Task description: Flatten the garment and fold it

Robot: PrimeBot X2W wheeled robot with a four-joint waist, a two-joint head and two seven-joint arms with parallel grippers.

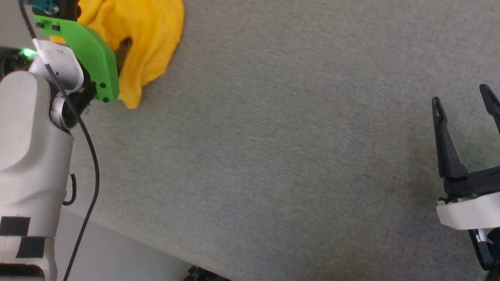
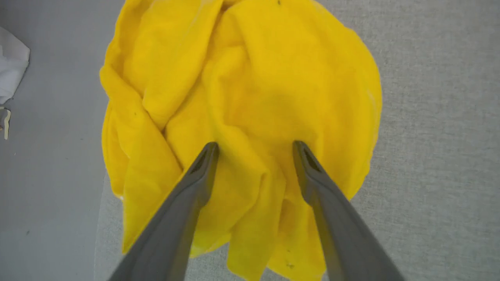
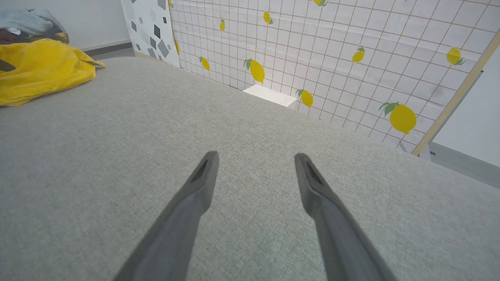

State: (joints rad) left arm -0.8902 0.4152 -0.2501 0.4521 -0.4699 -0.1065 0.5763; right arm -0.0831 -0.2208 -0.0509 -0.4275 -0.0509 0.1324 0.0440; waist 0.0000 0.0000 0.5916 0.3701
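Your left gripper (image 2: 254, 146) is wide open and holds nothing. Its two dark fingers (image 2: 183, 195) point at the yellow garment (image 2: 254, 78), one on each side of a puffy fold. You cannot tell if the tips touch the cloth.

You can see that the yellow garment is all bunched up in a soft heap with lots of deep folds. It lies at the far left corner of the gray cloth table (image 1: 273, 156), right by the table's edge. In the left wrist view, part of the heap reaches the line where the table ends and the gray floor (image 2: 39, 175) begins. A white crumpled thing (image 2: 11, 66) lies on that floor, well apart from the heap.

In the head view, your left arm (image 1: 27, 136) reaches up to the heap, and a bright green bracket (image 1: 90, 54) on its wrist covers part of the yellow cloth.

Your right gripper (image 1: 460, 94) is far from the garment, over the bare right side of the table. It is wide open too, with nothing in it.

Past the table, the right wrist view shows a white wall cover with lemons (image 3: 351, 58), a small white box (image 3: 269, 95) and a pile of other clothes (image 3: 31, 23).
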